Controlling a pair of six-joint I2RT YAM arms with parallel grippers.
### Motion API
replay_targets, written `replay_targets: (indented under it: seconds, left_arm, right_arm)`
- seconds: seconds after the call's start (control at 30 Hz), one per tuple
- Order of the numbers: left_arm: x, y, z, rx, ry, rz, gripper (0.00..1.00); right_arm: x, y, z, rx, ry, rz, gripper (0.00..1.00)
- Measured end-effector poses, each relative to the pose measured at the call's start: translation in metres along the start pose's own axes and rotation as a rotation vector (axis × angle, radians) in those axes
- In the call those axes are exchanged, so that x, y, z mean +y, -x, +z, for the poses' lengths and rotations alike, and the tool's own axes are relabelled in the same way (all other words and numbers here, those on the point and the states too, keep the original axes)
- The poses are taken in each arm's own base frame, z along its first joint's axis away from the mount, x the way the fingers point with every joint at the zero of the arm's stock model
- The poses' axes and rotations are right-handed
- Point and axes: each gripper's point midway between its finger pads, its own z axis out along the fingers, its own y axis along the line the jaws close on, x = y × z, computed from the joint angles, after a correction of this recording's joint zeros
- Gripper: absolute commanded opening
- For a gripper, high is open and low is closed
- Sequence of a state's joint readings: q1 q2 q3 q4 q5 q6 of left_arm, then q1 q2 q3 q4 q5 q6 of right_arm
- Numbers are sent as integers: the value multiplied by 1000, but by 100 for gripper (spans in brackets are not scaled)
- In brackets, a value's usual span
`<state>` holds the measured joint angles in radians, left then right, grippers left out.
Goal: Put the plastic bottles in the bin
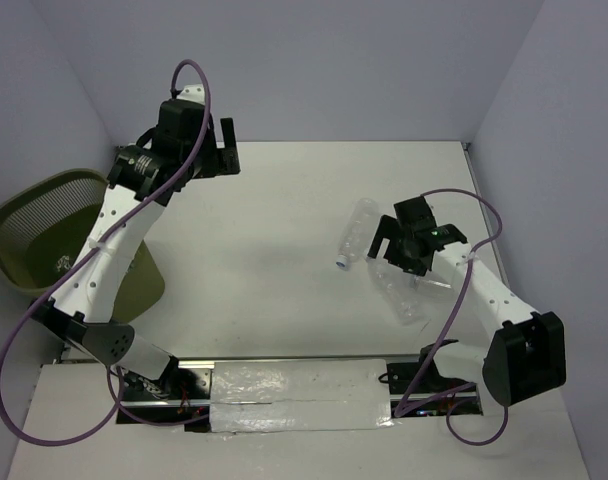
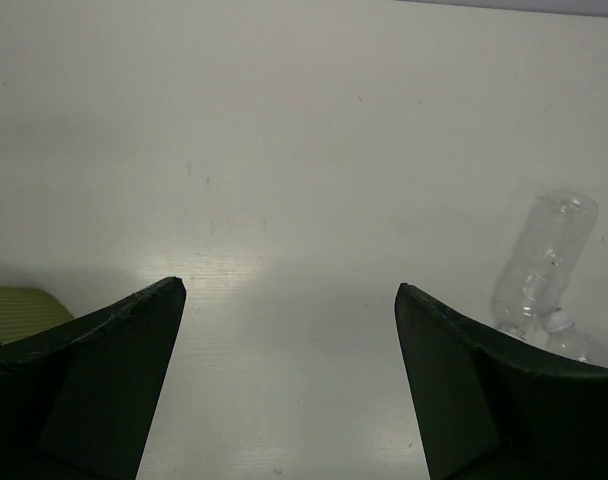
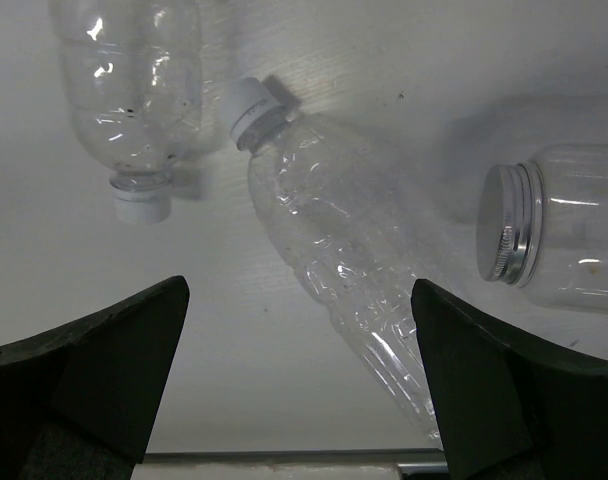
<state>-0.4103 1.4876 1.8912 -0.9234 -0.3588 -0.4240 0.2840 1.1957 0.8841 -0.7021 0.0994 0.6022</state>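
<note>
Both pairs of jaws stood spread, with nothing between them.

From the top camera, the left gripper hung over the far left part of the table, near the bin, which sat off the table's left edge. The right gripper was low over the right side. Just beside it lay one plastic bottle, its cap toward the arms. A second bottle lay partly under the right arm.

The left wrist camera showed its two dark fingers wide apart over bare table. A clear bottle lay well off to the right, and a strip of green showed at the left edge.

The right wrist camera showed its fingers apart. A crinkled, white-capped bottle lay slantwise on the table between and beyond them, touching neither. Another white-capped bottle lay at upper left. A clear jar with a silver screw lid lay at right.
</note>
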Motion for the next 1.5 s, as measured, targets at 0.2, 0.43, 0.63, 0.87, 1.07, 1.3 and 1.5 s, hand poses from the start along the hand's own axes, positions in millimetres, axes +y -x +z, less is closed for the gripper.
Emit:
replay_targets:
  seconds: [0.2,0.43,0.63,0.87,1.07,1.3,1.5]
  left_arm:
    - [-23,-1,-4,-6,-76,13,99]
    - [-26,-16,5,29,-79,25,100]
    - [-32,-17,5,34,-106,3,99]
    - [-33,-23,-1,41,-129,1,99]
    - [-31,-18,-11,18,-138,-6,99]
    - [-29,-22,-15,23,-144,-3,99]
    - [-37,-28,-18,51,-192,5,99]
  right_arm:
    - [-9,-13,11,59,-44,-37,100]
    - [-4,-12,11,68,-31,-68,100]
    - [37,35,18,10,29,-48,100]
    - [78,68,68,34,51,-6,100]
    - [74,55,98,97,6,31,100]
    - [82,49,110,101,37,49,93]
    - [89,26,133,162,36,14,74]
